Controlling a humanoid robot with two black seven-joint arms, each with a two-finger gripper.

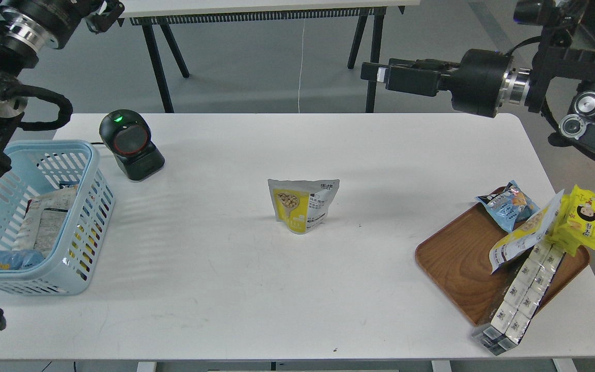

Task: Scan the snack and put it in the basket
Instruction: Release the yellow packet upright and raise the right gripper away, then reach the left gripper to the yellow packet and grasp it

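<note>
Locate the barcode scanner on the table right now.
In the head view, the black scanner stands at the table's far left, just behind and right of the blue basket.

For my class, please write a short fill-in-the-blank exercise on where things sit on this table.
1. The snack pouch stands in the ____ of the white table.
2. The scanner shows a small ____ light on top.
3. The blue basket sits at the table's ____ edge in the picture.
4. The bright yellow packet rests at the far end of the wooden ____.

Missing words: middle; green; left; tray
</note>
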